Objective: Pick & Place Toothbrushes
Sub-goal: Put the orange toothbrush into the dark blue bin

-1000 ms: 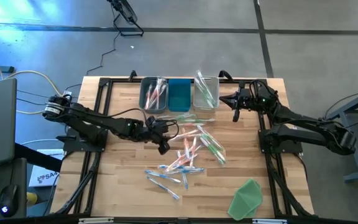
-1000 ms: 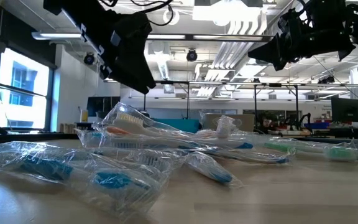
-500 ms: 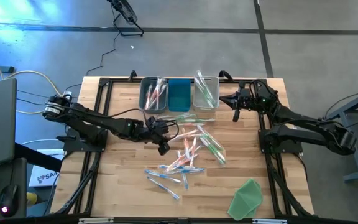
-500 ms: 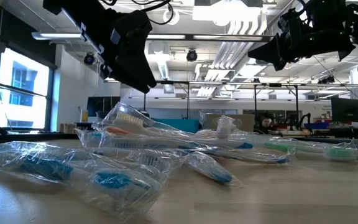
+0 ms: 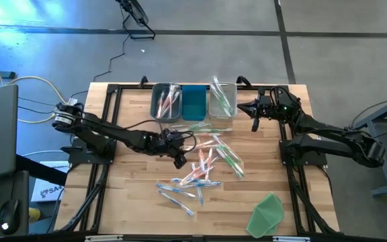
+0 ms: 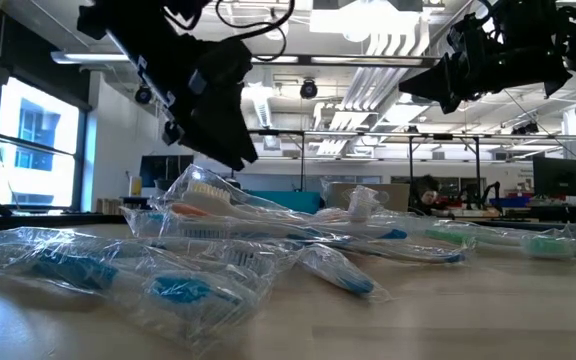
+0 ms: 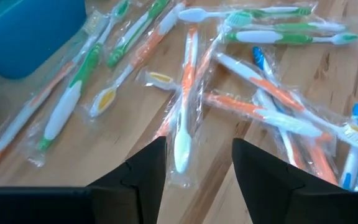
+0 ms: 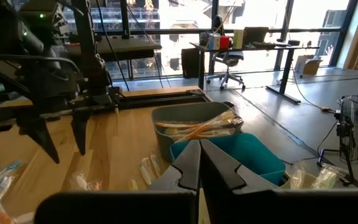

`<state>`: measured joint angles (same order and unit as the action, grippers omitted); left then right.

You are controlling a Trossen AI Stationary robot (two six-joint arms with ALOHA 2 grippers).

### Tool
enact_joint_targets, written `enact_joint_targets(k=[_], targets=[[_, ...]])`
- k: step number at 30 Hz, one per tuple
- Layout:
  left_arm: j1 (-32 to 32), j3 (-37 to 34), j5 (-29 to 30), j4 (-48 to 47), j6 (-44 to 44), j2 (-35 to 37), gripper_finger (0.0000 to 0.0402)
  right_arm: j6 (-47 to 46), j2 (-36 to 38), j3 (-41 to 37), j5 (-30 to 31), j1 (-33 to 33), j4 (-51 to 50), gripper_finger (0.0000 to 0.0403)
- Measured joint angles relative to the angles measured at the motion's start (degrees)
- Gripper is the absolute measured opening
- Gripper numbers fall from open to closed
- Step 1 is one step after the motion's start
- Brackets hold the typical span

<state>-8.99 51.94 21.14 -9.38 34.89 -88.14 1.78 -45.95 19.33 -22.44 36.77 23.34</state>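
Left end effector (image 5: pixel 179 158) hangs over the middle of the worktop (image 5: pixel 126 195) with its two dark fingers (image 7: pixel 145 171) partly open and nothing between them. Straight ahead of those fingers, in the left wrist view, lies an orange-and-white toothbrush (image 7: pixel 184 102) in a clear wrapper, one of the loose toothbrushes (image 5: pixel 210 161) scattered just to the arm's right. From above, the end effector sits at the near-left edge of that scatter, close to the brushes but not touching any that I can make out.

The pile holds orange, green and blue brushes, all bagged and overlapping, so an exact count is beyond me; there are well over a dozen on the wood. A few blue ones (image 5: pixel 180 190) lie apart nearer the front edge.

Behind the scatter, at the far edge, three bins stand in a row: a grey bin (image 5: pixel 156 107) with several brushes in it, a teal bin (image 5: pixel 193 104) in the middle, and a clear bin (image 5: pixel 231 87) with green brushes sticking out.

Right end effector (image 5: pixel 252 114) is up beside the clear bin, on its right, with its fingers (image 8: pixel 188 168) pressed together and holding nothing.

One folded green sheet (image 5: pixel 267 214) lies at the front right corner, well apart from everything else.
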Motion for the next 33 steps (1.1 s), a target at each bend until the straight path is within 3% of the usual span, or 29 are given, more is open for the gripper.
enact_joint_targets(k=[22, 33], targets=[[1.98, 0.11, 3.61, 5.81, 1.94, -7.76, 0.0177, 0.0, -0.11, 0.0, 0.0, 0.0, -0.43, 0.0003], [8.46, 0.68, -7.14, 9.66, -0.04, -7.71, 0.0177, 0.0, -0.11, 0.0, -0.02, -0.02, -1.14, 0.0003]])
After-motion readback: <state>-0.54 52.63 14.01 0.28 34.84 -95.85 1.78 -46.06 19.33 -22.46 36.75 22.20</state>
